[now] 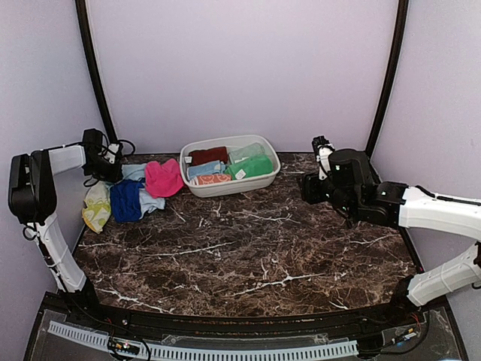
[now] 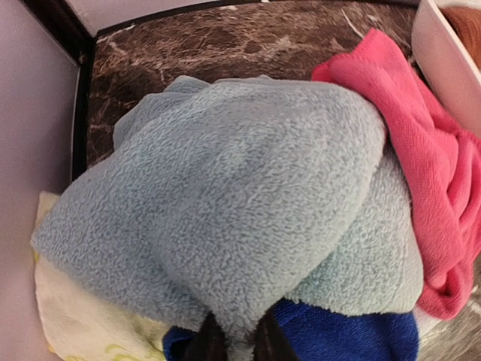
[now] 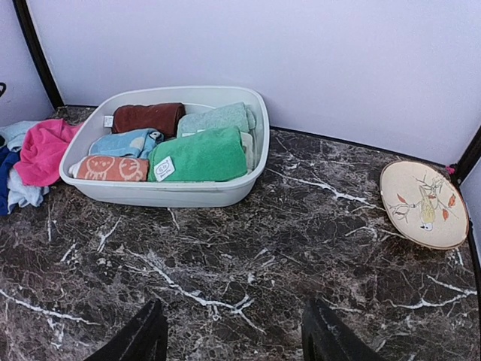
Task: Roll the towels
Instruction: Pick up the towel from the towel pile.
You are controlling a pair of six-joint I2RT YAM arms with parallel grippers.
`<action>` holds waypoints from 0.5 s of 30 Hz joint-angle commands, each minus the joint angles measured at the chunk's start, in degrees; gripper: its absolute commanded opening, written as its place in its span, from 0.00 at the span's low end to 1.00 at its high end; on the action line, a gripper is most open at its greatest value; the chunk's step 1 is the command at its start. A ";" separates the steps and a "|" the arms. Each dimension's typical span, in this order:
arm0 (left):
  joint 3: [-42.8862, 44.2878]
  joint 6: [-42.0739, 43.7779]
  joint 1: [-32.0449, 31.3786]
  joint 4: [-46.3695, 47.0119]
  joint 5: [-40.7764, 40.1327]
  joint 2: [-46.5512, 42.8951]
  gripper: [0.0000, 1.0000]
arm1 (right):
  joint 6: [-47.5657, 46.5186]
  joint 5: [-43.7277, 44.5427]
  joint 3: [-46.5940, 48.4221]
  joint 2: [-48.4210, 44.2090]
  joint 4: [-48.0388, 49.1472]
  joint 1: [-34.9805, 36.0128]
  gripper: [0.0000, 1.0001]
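- Table (image 1: 248, 256): dark brown marble with white veins; the near and middle parts are bare stone.
- Right tool (image 3: 234, 342): over the right half of the table, fingers spread wide apart, released, nothing between them. Its camera faces the far edge.
- Left tool (image 2: 234, 344): at the far left corner, down on the towel pile. Fingertips are drawn close together, clenched on a fold of the pale blue towel (image 2: 225, 203).
- Towel pile, far left corner, all unrolled and crumpled:
  - The pale yellow towel (image 2: 83, 316) is nearest the left edge and lies under the pale blue one.
  - The royal blue towel (image 2: 346, 335) shows from beneath the pale blue one on the near side.
  - The pink towel (image 2: 425, 150) overlaps the pale blue one and lies just beside the tub.
- White oval tub (image 3: 180, 195): middle of the far edge, holding rolled towels.
  - Front row: orange printed towel (image 3: 111, 168), green towel (image 3: 199, 154) with a white label.
  - Behind these: light blue printed towel (image 3: 120, 143), dark red towel (image 3: 148, 118), grey-green towel (image 3: 218, 118).
- Round tan plate (image 3: 423, 204): near the far right corner, well apart from the tub, with a bird-and-branch pattern on its face.
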 commanded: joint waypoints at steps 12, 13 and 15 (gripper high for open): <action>15.34 0.47 -1.86 -8.91 2.87 -12.44 0.00 | 1.39 -0.24 4.65 1.09 -0.13 2.66 0.51; 16.79 0.38 -2.29 -9.39 3.11 -13.90 0.00 | 1.41 -0.50 5.04 1.42 -0.24 2.75 0.50; 19.61 0.31 -3.13 -10.30 4.03 -16.73 0.00 | 1.63 -1.03 5.75 2.12 -0.30 2.98 0.50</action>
